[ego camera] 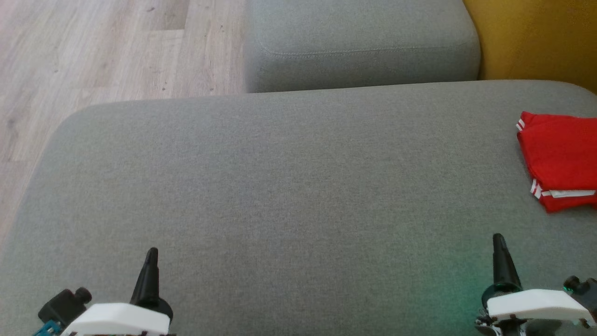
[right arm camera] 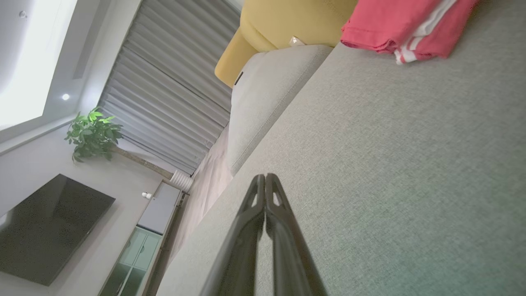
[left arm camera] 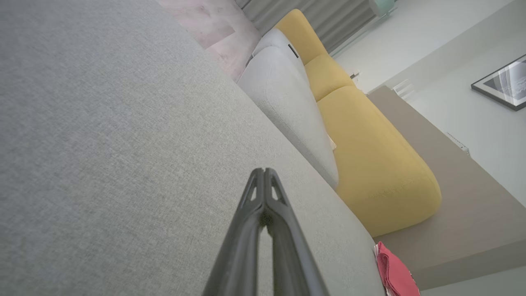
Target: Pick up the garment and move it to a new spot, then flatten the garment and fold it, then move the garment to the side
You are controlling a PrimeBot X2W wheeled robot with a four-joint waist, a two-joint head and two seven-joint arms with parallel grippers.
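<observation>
Folded red garment [ego camera: 559, 161] with white stripe trim, lying on the large grey seat cushion [ego camera: 280, 186] at its right edge, partly cut off by the right border of the head view. Gathered into a compact, roughly rectangular stack, white stripes showing at the two corners on its left side. Well apart from both claws.

At the lower left of the head view, the left gripper [ego camera: 152, 254], clenched: both dark fingers pressed together into one point, nothing between them. Seen from the left wrist view, fingertips meeting over bare grey fabric; not touching the cushion but held above it.

At the lower right, the right gripper [ego camera: 498, 240], likewise clenched on nothing, fingers aimed up the view. Nearer to the garment than the left one, yet clear of it, with bare cushion between.

Beyond the large cushion, a second grey cushion [ego camera: 359, 42], butting against its far edge. To the right of that, a mustard-yellow sofa section [ego camera: 536, 37]. To the left, pale wood-plank floor [ego camera: 93, 56].

In the right wrist view, farther off: grey vertical blinds [right arm camera: 172, 94], a leafy green plant [right arm camera: 92, 133] and a dark flat television [right arm camera: 45, 230] against the wall. In the left wrist view, a framed picture [left arm camera: 501, 82] on a pale wall.
</observation>
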